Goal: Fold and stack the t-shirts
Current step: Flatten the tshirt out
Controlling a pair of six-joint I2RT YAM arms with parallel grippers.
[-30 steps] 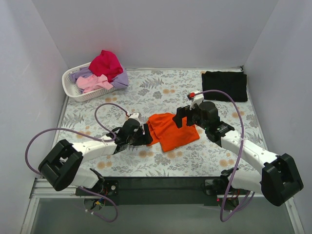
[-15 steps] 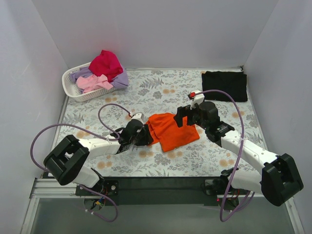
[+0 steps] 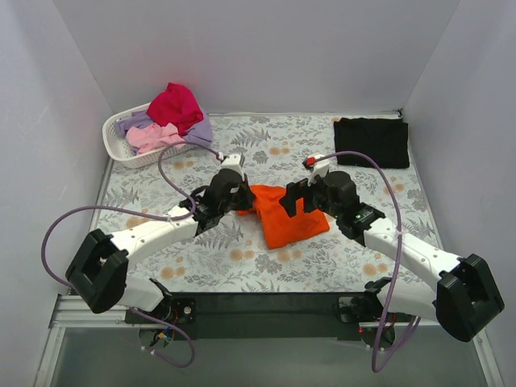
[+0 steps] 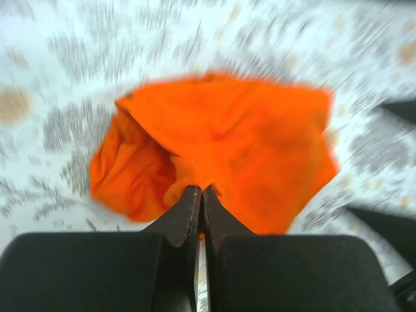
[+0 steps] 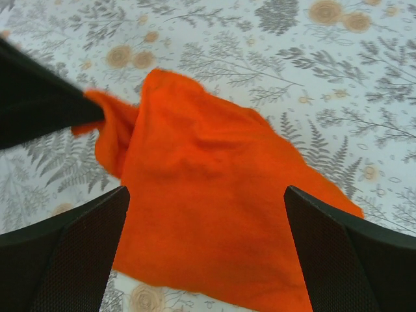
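Observation:
The bright orange t-shirt (image 3: 287,216) lies bunched at the middle of the floral cloth, also in the left wrist view (image 4: 240,143) and right wrist view (image 5: 208,214). My left gripper (image 3: 240,203) is shut on the orange shirt's left edge and holds that edge lifted (image 4: 200,190). My right gripper (image 3: 297,203) hovers open just over the shirt's right part, jaws wide with nothing between them (image 5: 205,227). A folded black t-shirt (image 3: 372,142) lies flat at the far right. Magenta (image 3: 176,105), pink (image 3: 153,137) and lavender (image 3: 199,131) shirts are heaped in the basket.
The white slotted basket (image 3: 121,151) stands at the far left corner. Grey walls close in the table on three sides. The black rail with both arm bases (image 3: 258,310) runs along the near edge.
My left gripper closed on the orange shirt's left edge and moved away from me and rightward with it, lifting the edge. The right gripper shifted slightly left, staying open.

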